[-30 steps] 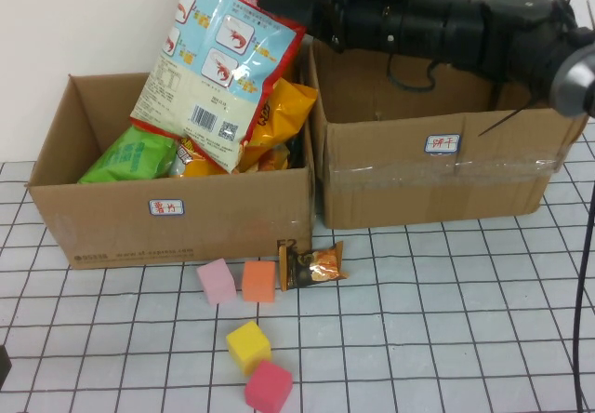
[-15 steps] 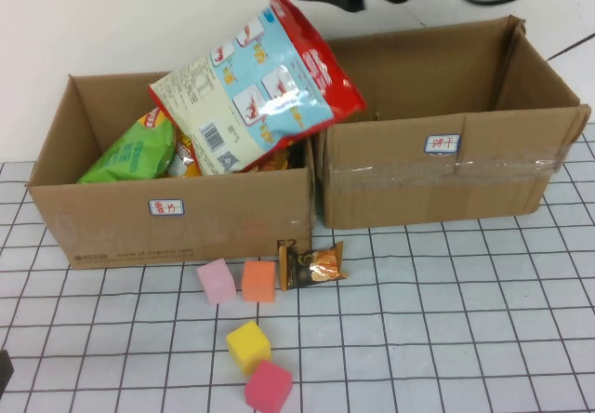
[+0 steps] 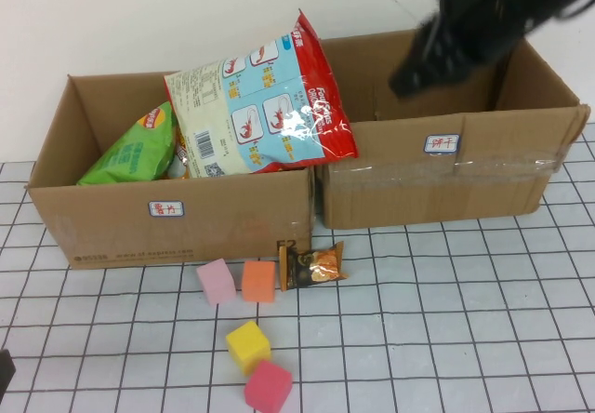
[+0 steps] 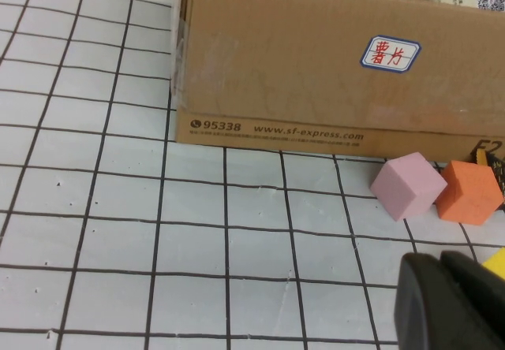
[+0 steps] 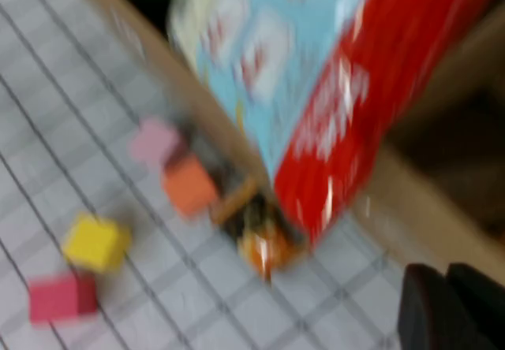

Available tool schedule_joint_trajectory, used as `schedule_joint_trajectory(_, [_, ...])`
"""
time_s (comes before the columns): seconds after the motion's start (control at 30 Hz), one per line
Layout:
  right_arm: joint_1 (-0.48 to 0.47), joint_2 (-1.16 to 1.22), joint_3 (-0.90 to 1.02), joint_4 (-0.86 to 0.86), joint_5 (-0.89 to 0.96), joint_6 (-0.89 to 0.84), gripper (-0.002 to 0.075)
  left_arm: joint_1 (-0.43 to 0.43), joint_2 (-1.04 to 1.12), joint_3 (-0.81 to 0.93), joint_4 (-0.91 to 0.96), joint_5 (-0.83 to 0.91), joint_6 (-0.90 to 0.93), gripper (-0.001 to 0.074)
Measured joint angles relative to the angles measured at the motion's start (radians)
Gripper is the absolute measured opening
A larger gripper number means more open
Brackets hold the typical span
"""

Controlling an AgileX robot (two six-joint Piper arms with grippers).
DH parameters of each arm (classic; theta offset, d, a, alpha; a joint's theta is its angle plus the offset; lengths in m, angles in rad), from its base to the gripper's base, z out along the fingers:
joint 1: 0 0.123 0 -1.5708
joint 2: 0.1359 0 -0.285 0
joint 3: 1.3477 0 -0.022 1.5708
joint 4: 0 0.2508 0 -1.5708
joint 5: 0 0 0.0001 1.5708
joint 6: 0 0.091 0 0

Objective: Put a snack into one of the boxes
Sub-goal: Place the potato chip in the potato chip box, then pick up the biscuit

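Note:
Two brown cardboard boxes stand side by side: the left box (image 3: pixel 232 213) and the right box (image 3: pixel 502 171), each with a small white label. A large red and blue shrimp-cracker bag (image 3: pixel 270 106) lies free on top of the left box's snacks, its red end hanging over the shared wall; it also shows in the right wrist view (image 5: pixel 316 74). My right gripper (image 3: pixel 409 83) is blurred above the right box, its fingers together and empty (image 5: pixel 446 275). My left gripper (image 4: pixel 439 265) is shut and empty, well above the table near the front left.
A green bag (image 3: pixel 130 153) and other snack bags fill the left box. A small orange-brown snack packet (image 3: pixel 314 264) lies in front of the boxes. Pink (image 3: pixel 217 281), orange (image 3: pixel 258 281), yellow (image 3: pixel 248 345) and red (image 3: pixel 269 386) cubes sit on the gridded table.
The right gripper let go of the shrimp-cracker bag, which dropped onto the left box. The right arm swung right and down over the right box. The left arm has not moved.

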Motion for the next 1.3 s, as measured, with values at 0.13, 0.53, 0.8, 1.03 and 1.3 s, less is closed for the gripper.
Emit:
schedule_joint_trajectory(0.13, [0.000,0.010,0.131,-0.126,0.017,0.035,0.0006,0.000,0.000,0.000,-0.006,0.014,0.000,-0.0001])
schedule_joint_trajectory(0.53, [0.000,-0.302,0.697,-0.203,-0.214,0.026,-0.0001,-0.030,0.296,-0.224,-0.306,0.381,0.378,-0.0001])
schedule_joint_trajectory(0.8, [0.000,-0.584,1.053,-0.201,-0.332,0.026,-0.0001,-0.086,0.675,-0.408,-0.480,0.374,0.509,-0.0001])
schedule_joint_trajectory(1.03, [0.000,-0.836,1.227,-0.365,-0.341,0.181,-0.0001,-0.388,0.892,-0.527,-0.354,0.140,0.343,-0.0001])
schedule_joint_trajectory(1.3, [0.000,-1.091,1.280,-0.583,-0.214,0.358,-0.0001,-0.524,1.108,-0.562,-0.250,-0.187,0.086,0.0099])
